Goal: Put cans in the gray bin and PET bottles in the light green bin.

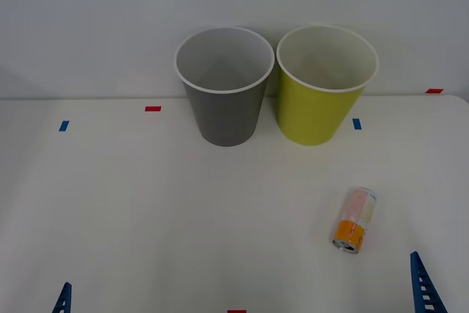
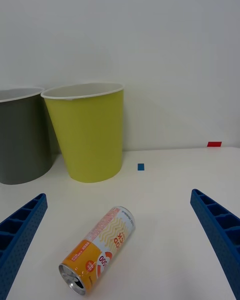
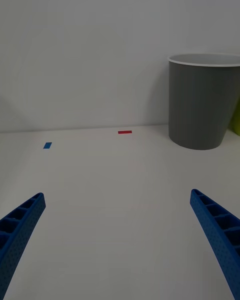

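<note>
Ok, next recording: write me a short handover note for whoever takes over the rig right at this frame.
Left end effector: open, holding nothing, raised at the table's near left.
Right end effector: open, holding nothing, near right, facing the can.
Can: lying on its side on the table, in front of the light green bin.
Gray bin: upright beside the green one, at the back.
Done: nothing binned yet.
Left: grasp the can and drop it in the gray bin.

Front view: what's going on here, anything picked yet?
Nothing is picked yet. The can lies on its side on the table, on the robot's right, nearer than the light green bin. The gray bin stands upright beside it. The right gripper is open, raised above the table with the can between its fingers' line. The left gripper is open over bare table, holding nothing.
</note>
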You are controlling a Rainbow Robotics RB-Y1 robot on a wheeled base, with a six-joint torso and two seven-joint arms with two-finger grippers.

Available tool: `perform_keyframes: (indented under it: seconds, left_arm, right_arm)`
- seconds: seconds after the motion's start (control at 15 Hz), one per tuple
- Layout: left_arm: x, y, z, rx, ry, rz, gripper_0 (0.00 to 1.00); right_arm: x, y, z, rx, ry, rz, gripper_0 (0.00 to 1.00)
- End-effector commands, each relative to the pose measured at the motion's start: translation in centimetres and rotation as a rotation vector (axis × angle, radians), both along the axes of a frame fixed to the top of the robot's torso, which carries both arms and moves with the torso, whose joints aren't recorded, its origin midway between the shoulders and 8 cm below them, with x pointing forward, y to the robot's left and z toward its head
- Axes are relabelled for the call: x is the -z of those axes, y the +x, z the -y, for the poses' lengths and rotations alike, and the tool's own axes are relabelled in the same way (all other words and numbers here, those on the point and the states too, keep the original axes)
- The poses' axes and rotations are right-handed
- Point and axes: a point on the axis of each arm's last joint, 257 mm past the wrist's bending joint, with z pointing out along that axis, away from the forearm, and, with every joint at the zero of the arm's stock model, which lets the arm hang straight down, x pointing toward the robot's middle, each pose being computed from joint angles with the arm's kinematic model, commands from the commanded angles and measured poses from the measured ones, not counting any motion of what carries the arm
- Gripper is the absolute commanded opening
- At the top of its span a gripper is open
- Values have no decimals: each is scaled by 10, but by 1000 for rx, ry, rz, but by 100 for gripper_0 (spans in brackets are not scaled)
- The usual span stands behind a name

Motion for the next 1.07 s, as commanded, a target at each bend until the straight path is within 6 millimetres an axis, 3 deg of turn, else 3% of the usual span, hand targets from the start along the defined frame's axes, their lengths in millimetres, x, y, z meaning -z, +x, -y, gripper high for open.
perform_keyframes:
  seconds: [0.07, 1.07]
  left_arm:
    - [0, 0, 0, 0, 0, 0, 100]
    - [0, 0, 0, 0, 0, 0, 100]
  right_arm:
    - [0, 0, 0, 0, 0, 0, 100]
    - [0, 0, 0, 0, 0, 0, 100]
